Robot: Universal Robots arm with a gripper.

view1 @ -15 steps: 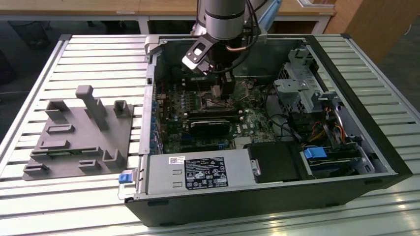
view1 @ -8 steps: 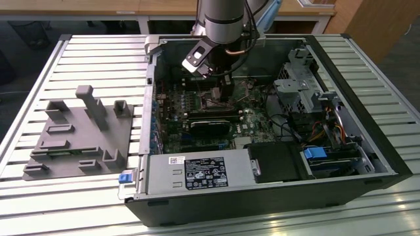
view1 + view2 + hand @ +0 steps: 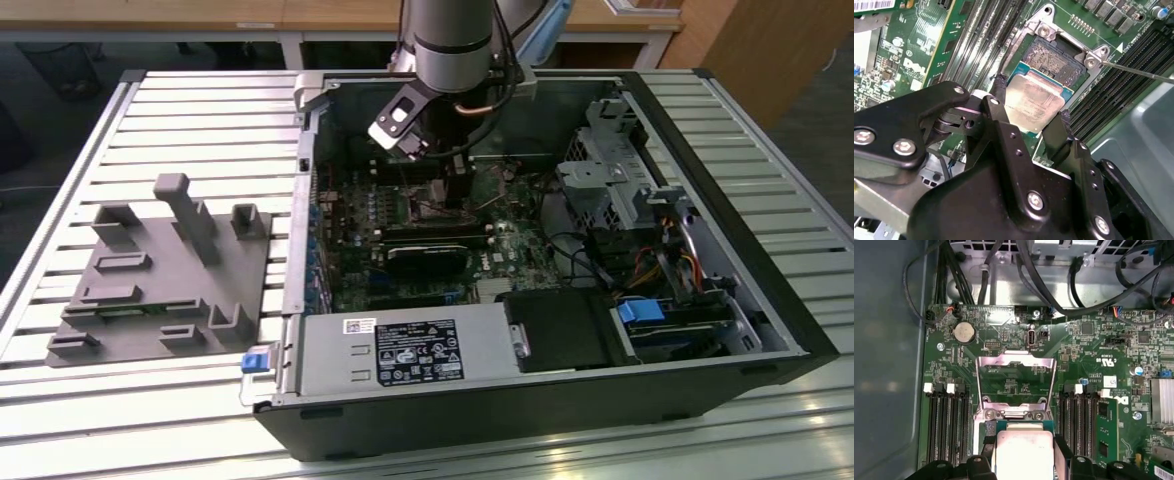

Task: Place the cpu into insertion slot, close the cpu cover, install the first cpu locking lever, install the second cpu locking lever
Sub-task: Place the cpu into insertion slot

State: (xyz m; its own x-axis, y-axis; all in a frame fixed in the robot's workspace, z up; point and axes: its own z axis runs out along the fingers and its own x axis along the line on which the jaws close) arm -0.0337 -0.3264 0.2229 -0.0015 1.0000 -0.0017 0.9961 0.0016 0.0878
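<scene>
My gripper is shut on the cpu, a silvery-beige square chip held by two opposite edges between black fingers. It sits low over the near part of the insertion slot, whose dark far part is uncovered; I cannot tell whether they touch. In the first wrist view the cpu lies just short of the cpu cover, a metal frame standing open and upright behind the socket. A thin locking lever sticks out to one side. In the exterior view the arm reaches down into the case.
Long black memory slots flank the socket on both sides. A plug-in card sits on the board nearer the case front, a power supply in front of it. Cables run along the case wall. A grey fixture lies outside at the exterior view's left.
</scene>
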